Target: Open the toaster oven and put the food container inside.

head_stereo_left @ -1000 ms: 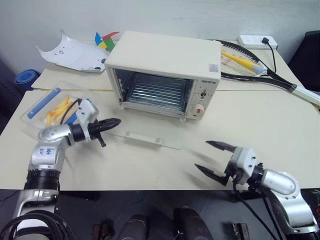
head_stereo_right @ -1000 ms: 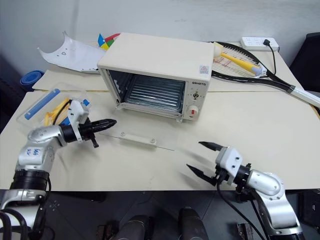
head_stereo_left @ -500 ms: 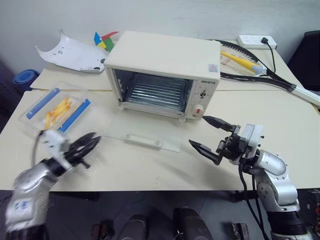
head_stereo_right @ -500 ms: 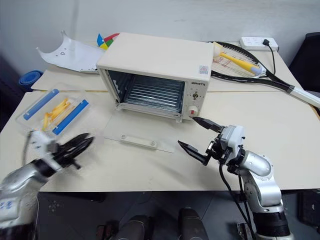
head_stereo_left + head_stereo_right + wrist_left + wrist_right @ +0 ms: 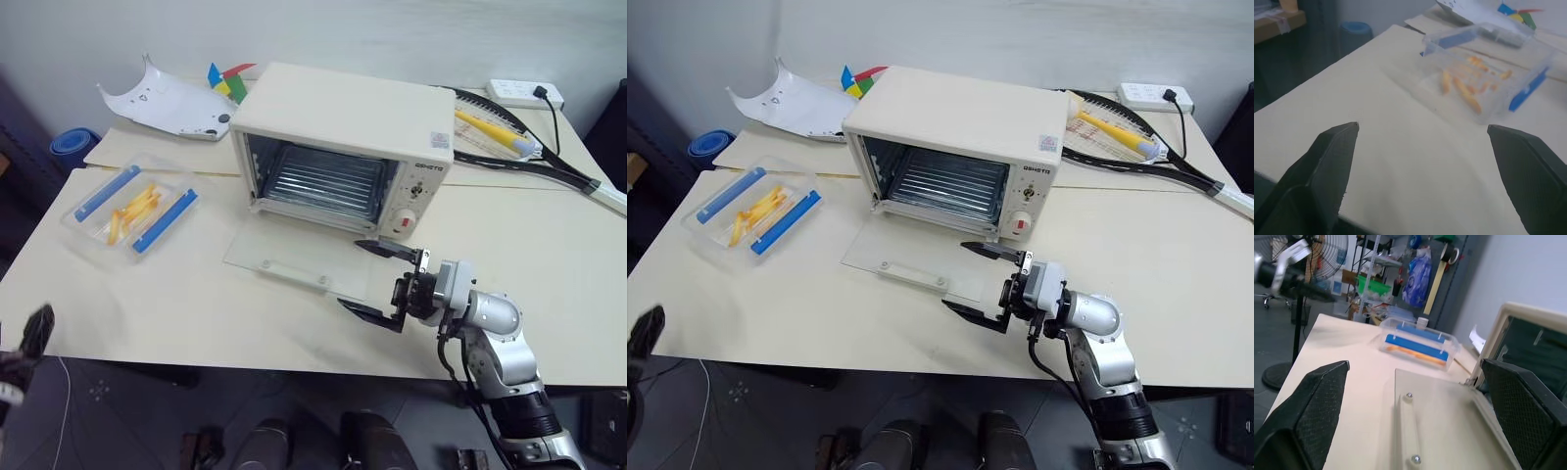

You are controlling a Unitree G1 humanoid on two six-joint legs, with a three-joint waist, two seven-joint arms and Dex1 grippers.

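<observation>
The cream-white toaster oven (image 5: 343,122) stands mid-table with its glass door (image 5: 294,262) folded flat onto the table and the wire rack showing inside. The food container (image 5: 130,208), a clear tray with two blue clips and orange strips, lies on the table to the oven's left. My right gripper (image 5: 351,275) hovers open and empty at the door's right front corner, pointing left. My left gripper (image 5: 1422,127) is open and empty past the table's front left corner, well short of the container (image 5: 1484,73).
A white curved shell (image 5: 167,98) and coloured paper (image 5: 227,80) lie at the back left. A racket (image 5: 509,137) and a power strip (image 5: 524,93) lie at the back right. A blue roll (image 5: 73,147) sits off the table's left edge.
My left gripper has drawn back from the door's left edge to beyond the front left corner and opened. The right gripper has swung left toward the door. The camera has shifted.
</observation>
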